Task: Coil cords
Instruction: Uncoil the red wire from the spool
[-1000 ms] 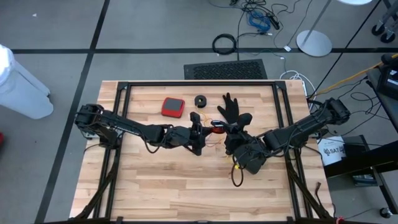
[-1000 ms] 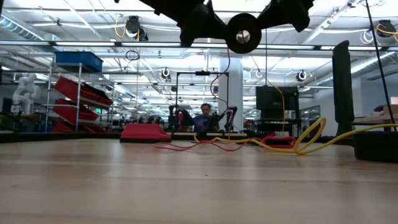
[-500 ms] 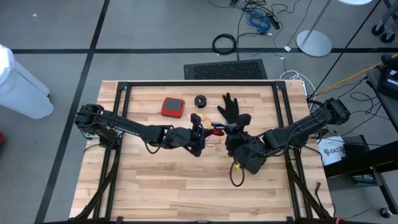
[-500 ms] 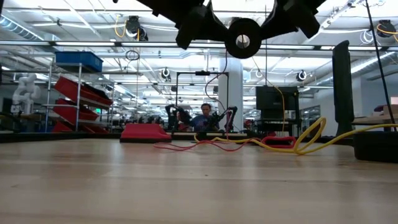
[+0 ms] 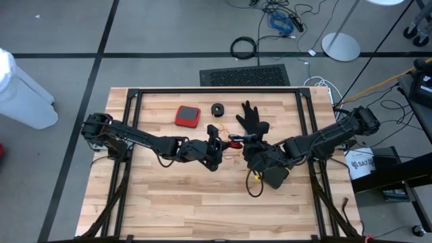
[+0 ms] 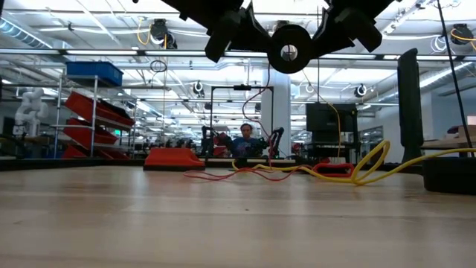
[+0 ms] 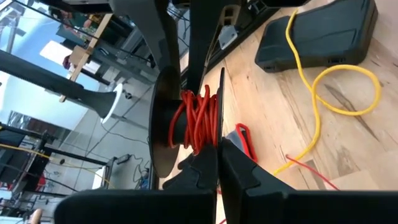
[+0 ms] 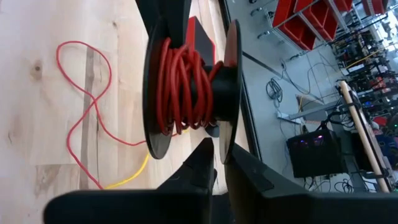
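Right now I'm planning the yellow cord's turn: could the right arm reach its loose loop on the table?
Probably not yet: the right gripper and left gripper both clamp the red cord's reel. The yellow cord lies unobstructed beside the right wrist.

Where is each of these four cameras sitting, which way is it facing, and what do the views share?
High view: above the table, looking straight down; both arms show, left gripper and right gripper meeting mid-table.
Low view: at tabletop height, looking level into the room; the grippers hang in from above around the reel.
Left wrist view: on the left arm, looking past its own fingers at the reel wound with red cord.
Right wrist view: on the right arm, past its fingers at the same reel.
Shared: both wrist views and the low view show that reel.
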### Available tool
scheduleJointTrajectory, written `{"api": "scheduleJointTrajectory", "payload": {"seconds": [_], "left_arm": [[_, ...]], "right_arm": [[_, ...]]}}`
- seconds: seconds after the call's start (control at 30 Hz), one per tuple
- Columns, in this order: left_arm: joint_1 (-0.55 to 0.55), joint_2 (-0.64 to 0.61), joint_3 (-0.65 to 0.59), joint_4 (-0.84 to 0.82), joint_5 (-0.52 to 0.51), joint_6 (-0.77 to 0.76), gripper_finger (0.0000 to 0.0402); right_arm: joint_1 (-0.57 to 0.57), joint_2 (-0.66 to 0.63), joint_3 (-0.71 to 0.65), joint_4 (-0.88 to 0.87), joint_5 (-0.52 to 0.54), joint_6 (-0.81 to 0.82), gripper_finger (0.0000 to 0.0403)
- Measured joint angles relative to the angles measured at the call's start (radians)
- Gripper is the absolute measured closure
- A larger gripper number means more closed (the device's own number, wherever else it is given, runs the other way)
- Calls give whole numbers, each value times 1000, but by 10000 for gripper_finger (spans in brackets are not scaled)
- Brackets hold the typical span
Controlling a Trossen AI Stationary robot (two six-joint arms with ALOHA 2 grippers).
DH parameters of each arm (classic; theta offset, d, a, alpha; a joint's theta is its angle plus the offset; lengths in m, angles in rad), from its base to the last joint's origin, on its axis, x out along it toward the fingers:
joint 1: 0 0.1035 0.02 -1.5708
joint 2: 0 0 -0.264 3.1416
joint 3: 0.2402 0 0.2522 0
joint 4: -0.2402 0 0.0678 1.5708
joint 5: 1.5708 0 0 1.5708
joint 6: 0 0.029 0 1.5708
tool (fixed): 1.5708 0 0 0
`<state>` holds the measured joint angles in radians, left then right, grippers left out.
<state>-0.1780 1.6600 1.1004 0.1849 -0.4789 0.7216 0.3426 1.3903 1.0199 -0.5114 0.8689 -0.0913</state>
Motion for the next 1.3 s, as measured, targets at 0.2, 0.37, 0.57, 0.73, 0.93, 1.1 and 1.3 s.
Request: {"api": "scheduleJointTrajectory", "payload": {"seconds": [0.2,0.37,0.57,0.73,0.93,1.1,1.3], "left_arm": [[0,0,0,-12,8,-1,401],[0,0,0,-12,8,-1,401],[0,0,0,-13,8,-8,401],[0,0,1,-9,-16,-35,358],[10,0,1,-9,-71,-117,281],[35,0,1,-9,-92,-170,261],[73,0,-10,35,-41,-283,260]], "right_arm": [[-15,0,0,0,-13,-8,400],[-23,0,0,4,-13,-10,401],[-23,0,-1,6,-11,-4,402],[-22,0,-1,6,15,1,402],[-6,0,-2,4,101,1,403],[20,-2,-2,4,184,17,403],[55,-18,-2,5,236,34,403]]}}
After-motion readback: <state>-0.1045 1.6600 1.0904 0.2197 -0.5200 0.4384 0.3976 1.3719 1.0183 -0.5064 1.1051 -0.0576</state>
